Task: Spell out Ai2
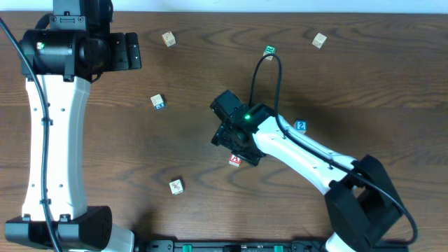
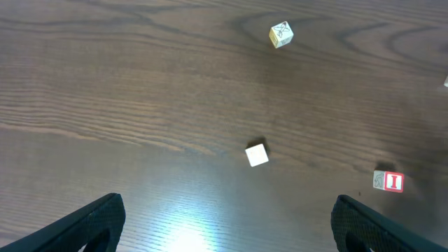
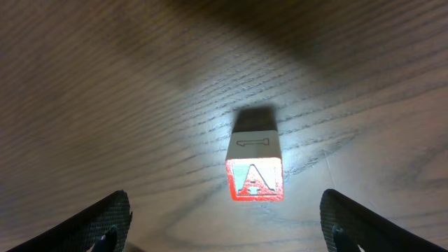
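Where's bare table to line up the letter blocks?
Free: between the left arm and the right hand, bordered by the blue-sided cube and the pale cube. Also right of the 2 cube, behind the right arm. Crowded around the A cube.

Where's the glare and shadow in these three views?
Right wrist: a bright pool lights the A cube, with dark corners and a shadow behind the cube. Left wrist: white glare on the table low between the fingers. Overhead: even light, no glare.
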Robot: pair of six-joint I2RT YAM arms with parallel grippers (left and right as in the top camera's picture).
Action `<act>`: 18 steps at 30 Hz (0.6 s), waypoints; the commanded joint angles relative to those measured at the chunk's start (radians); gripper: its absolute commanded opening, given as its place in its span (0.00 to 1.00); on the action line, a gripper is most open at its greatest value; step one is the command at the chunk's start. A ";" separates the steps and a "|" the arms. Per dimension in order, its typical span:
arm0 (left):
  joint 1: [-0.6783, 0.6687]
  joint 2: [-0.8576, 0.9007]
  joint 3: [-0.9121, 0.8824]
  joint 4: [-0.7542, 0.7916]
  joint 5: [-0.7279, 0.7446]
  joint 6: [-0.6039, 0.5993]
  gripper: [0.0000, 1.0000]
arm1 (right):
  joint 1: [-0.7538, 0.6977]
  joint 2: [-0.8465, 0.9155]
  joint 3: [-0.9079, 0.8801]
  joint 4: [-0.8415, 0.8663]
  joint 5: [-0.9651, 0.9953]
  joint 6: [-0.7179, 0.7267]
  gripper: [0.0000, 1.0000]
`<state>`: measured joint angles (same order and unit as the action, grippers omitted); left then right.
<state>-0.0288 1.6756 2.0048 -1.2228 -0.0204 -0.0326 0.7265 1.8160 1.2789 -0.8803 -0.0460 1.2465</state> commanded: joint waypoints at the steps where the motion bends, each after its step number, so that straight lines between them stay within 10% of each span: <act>1: 0.000 0.003 0.002 0.002 -0.016 0.000 0.95 | -0.005 0.019 0.021 -0.018 0.011 0.016 0.87; 18: 0.000 0.003 0.003 0.001 -0.016 0.000 0.95 | -0.005 0.089 0.021 -0.034 0.015 0.031 0.88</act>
<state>-0.0288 1.6756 2.0048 -1.2224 -0.0269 -0.0322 0.7265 1.8740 1.2819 -0.9112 -0.0452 1.2572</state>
